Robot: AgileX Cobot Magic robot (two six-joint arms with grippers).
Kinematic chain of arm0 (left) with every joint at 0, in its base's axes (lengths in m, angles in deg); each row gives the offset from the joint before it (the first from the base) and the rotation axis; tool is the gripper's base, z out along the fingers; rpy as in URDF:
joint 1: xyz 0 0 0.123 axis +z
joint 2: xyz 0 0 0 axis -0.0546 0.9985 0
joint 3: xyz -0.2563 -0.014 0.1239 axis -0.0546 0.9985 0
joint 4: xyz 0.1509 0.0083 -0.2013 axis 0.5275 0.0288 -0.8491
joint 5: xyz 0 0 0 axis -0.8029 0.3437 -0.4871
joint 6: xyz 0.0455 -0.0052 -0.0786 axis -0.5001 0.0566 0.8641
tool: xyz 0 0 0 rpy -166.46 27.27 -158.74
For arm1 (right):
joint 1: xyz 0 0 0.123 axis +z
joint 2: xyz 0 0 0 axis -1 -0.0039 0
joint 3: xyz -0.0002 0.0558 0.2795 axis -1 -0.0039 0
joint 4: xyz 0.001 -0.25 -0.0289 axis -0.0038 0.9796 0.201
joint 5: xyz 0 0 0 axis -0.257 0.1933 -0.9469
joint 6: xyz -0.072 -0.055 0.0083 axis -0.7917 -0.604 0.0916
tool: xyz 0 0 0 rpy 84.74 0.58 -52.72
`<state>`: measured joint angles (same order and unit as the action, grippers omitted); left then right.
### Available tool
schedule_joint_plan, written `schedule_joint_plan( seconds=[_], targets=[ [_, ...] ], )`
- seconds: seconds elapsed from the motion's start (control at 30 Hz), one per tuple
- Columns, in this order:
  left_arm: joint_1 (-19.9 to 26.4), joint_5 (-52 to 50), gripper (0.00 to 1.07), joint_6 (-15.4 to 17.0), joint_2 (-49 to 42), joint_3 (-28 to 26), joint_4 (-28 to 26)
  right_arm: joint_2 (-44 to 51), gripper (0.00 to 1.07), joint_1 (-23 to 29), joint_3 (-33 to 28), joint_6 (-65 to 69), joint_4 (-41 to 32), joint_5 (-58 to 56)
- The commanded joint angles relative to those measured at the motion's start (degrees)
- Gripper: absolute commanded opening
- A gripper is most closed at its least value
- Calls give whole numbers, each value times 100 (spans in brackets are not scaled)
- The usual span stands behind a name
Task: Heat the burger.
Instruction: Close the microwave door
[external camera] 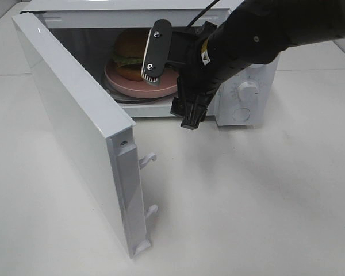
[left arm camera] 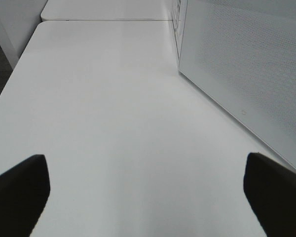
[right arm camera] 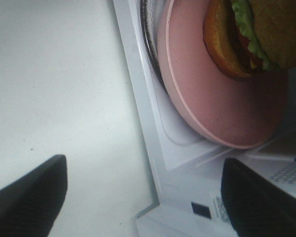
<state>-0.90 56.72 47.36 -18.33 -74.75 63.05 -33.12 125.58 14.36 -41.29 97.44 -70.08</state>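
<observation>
Inside white box microwave (external camera: 250, 112), straight ahead of black right gripper (external camera: 171, 100): golden-brown, lettuce-frilled burger (external camera: 129, 49) on round pink plate (external camera: 126, 86). Jaws wide apart, gripping nothing.

Microwave (external camera: 247, 98) stands toward the table's (external camera: 264, 201) far edge with door (external camera: 75, 132) swung open, burger (external camera: 129, 49) resting on pink plate (external camera: 126, 85) inside, and right gripper (external camera: 171, 96) at the opening's front edge, jaws apart and empty, contact with plate undeterminable.

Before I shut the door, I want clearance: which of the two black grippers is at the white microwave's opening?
The right gripper, open before the round pink plate holding the golden-bun burger; the left gripper hovers over the white table.
</observation>
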Motion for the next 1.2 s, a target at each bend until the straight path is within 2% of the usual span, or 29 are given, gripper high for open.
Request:
schedule_joint_plan(
  seconds=[0.03,0.13,0.33,0.4,0.67,0.8,0.97,1.2],
  targets=[
    [11,-63,100,11,-80,6,-46,350,84,-11,-298,561,11,40],
    [11,-63,100,11,-80,6,-46,768,83,-17,-705,1175,6,34],
    [11,-63,100,11,-80,6,-46,1180,82,-34,-985,1627,11,-183],
    [11,-63,100,11,-80,6,-46,1524,79,-34,-1163,2000,6,-619],
    [11,-63,100,11,-80,6,-46,2051,76,-34,-1238,3277,-11,-1673],
    [11,-63,100,11,-80,6,-46,2212,76,-132,-1238,3392,-189,-2091],
    [11,-63,100,11,-80,6,-46,2498,76,-590,-1238,3375,-751,-2871],
    [11,-63,100,11,-80,6,-46,2819,76,-642,-1243,3323,-728,-3621]
  ],
)
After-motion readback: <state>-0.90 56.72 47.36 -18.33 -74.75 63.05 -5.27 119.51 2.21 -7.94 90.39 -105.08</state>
